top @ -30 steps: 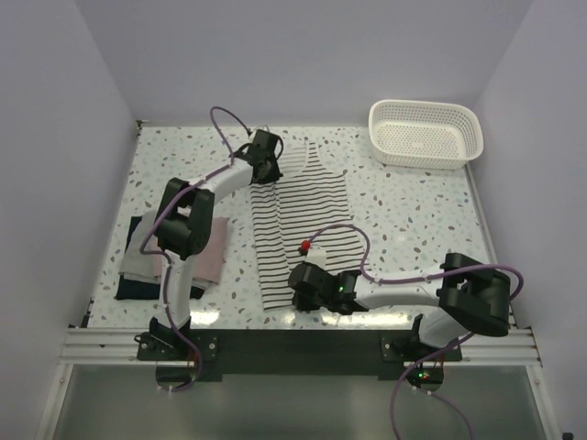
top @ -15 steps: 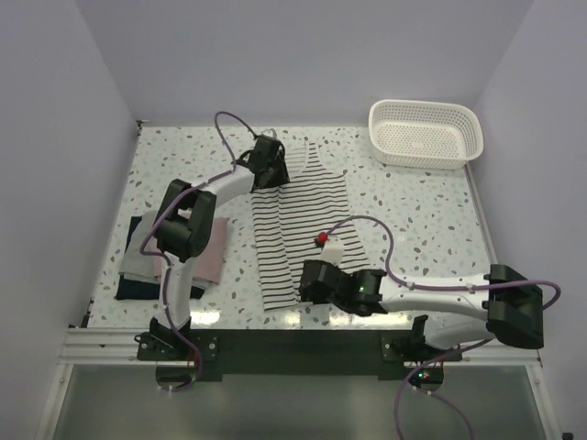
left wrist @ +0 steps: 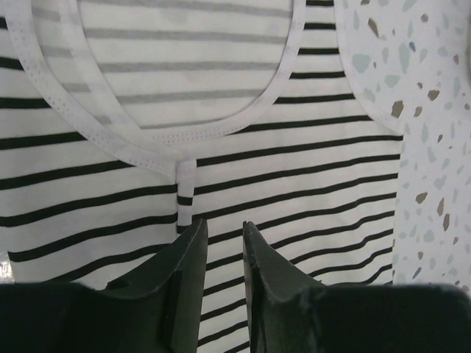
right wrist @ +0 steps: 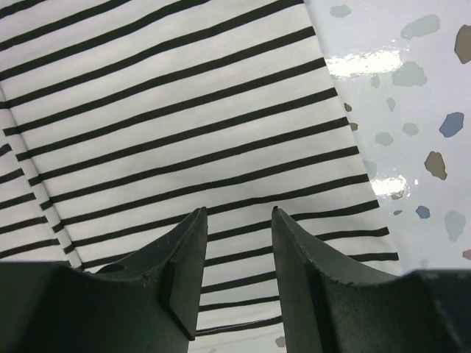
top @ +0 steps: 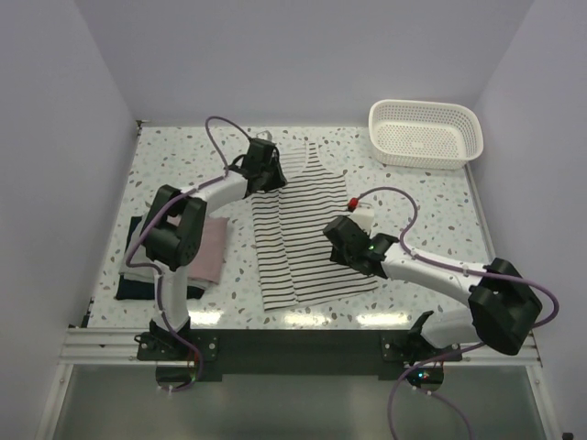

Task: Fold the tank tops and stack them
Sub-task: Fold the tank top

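The white tank top with thin black stripes lies flat in the middle of the table, neckline at the far end, with a lengthwise fold line down its left part. My left gripper hovers over its far left shoulder. In the left wrist view the gripper is slightly open and empty, just below the neckline. My right gripper is over the top's right side, open and empty above the striped cloth. The folded pink top lies on the dark navy top at the left.
A white lattice basket stands at the far right corner. Speckled tabletop shows between the striped top and the basket. Purple cables loop above both arms.
My right gripper has moved from the top's near hem up and right to its right-middle part. My left gripper has stayed near the far left shoulder, shifting only slightly.
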